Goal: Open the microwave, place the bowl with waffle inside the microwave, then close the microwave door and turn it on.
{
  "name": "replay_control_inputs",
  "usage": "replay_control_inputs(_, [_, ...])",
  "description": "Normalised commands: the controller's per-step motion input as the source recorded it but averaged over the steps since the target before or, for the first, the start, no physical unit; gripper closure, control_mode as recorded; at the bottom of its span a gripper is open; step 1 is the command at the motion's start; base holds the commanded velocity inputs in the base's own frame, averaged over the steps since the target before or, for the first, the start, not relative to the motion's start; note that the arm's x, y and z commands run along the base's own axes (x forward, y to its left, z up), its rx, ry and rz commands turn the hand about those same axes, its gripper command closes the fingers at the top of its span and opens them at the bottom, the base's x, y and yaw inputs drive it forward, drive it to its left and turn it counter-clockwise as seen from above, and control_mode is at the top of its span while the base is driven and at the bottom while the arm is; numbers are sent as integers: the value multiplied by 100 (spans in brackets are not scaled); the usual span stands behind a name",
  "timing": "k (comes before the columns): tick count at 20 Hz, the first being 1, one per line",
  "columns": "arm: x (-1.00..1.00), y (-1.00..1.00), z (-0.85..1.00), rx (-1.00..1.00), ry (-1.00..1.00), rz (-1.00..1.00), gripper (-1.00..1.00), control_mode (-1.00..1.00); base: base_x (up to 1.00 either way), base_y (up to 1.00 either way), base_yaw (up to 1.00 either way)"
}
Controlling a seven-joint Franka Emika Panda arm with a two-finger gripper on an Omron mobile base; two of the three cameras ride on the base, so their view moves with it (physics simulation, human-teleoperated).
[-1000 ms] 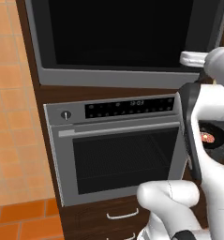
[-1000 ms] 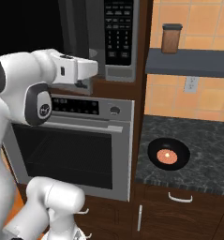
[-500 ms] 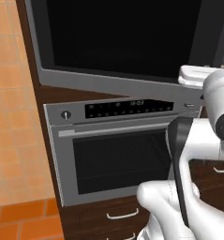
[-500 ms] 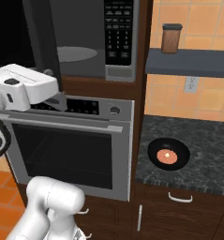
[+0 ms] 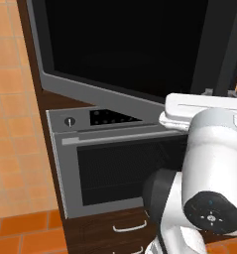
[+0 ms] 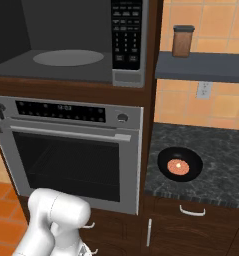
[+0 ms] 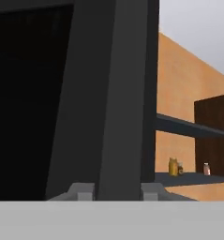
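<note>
The microwave (image 6: 127, 75) stands open, showing its grey cavity and round turntable (image 6: 68, 57), with the keypad panel (image 6: 127, 35) to the right. Its microwave door (image 5: 125, 49), a big black glass panel with a grey lower edge, has swung out to the left. In the hand view, my gripper (image 7: 117, 192) is shut on the door's tall dark handle (image 7: 125, 103), one fingertip (image 7: 80, 191) on each side of it. The bowl with waffle (image 6: 179, 164), small, black and shallow, sits on the dark stone counter (image 6: 221, 170) to the right, far from the gripper.
A grey oven (image 6: 71, 150) with a horizontal bar handle sits under the microwave, with wooden drawers (image 6: 191, 220) below it and below the counter. A brown jar (image 6: 183, 41) stands on a grey shelf (image 6: 201, 65) above the counter. Orange tiles cover the wall.
The microwave door has swung further open to the left, with my hand on its handle. The forearm and hand have left the right base view, and the cavity now shows.
</note>
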Motion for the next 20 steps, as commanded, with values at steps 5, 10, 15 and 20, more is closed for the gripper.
replay_control_inputs(5, [-8, 45, -40, -3, 11, -16, -100, -100, 0, 0, 0])
replay_control_inputs(10, [8, 0, -34, 0, -11, -9, -100, -100, 0, 0, 0])
replay_control_inputs(15, [-15, 0, 2, 0, -30, -8, -100, -100, 0, 0, 0])
replay_control_inputs(20, [-86, -31, 22, 0, 2, 4, -100, -100, 0, 0, 0])
